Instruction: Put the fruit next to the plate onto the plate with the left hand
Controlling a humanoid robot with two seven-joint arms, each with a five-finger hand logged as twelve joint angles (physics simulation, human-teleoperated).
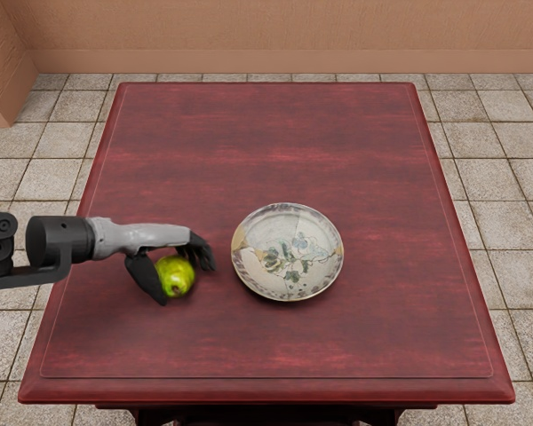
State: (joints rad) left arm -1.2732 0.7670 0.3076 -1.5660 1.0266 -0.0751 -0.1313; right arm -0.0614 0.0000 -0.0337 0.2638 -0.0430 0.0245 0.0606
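While my left hand (166, 263) wraps its fingers (200, 255) around the fruit (178, 277) on the tabletop (249, 133) just beside the plate (237, 253), I judge it light, firm, slippery; hold across its widest part.

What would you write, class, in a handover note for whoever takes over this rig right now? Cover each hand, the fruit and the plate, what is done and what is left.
Left hand: fingers curled around the small yellow-green fruit, thumb on its near-left side.
Right hand: not in view.
Fruit: left of the round floral-patterned ceramic plate, apart from it, on the dark red wooden table; whether it is lifted cannot be told.
Plate: holds nothing.
Done: reach and grasp.
Left: lift the fruit, carry it right over the plate, set it down, release.
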